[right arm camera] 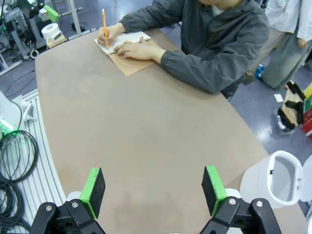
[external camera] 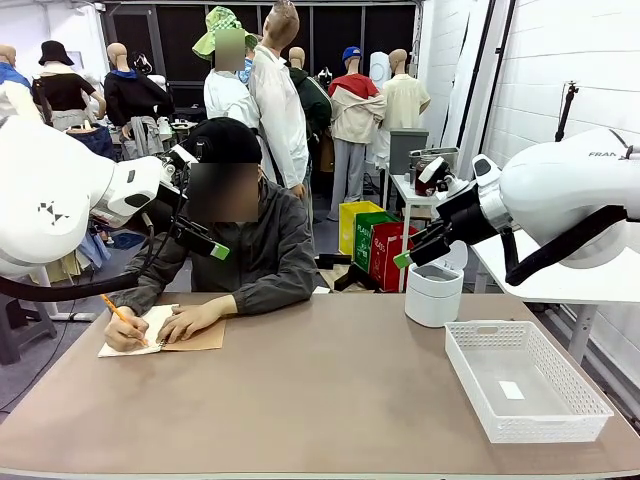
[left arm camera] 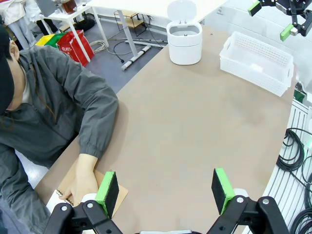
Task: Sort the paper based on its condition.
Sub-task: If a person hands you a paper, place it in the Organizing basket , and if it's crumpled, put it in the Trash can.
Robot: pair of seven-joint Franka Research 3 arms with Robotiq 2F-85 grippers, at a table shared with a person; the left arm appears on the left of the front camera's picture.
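While the person (external camera: 255, 250) writes at ten o'clock on the surface (external camera: 320, 400), we see the basket (external camera: 525, 380) at four o'clock, the left pincer (left arm camera: 165, 187) and right pincer (right arm camera: 153, 190) both spread open, and the paper (external camera: 155, 320) under the person's hand (external camera: 195, 320), on a tan notebook (external camera: 208, 338).

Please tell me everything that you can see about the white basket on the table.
The white basket looks like plastic: rectangular, shallow, with fine mesh walls and a smooth rim. It stands level on the brown table, on the robot's right side, close to the white lidded bin but apart from it. A small white rectangle lies on its floor; label or slip, I cannot tell.
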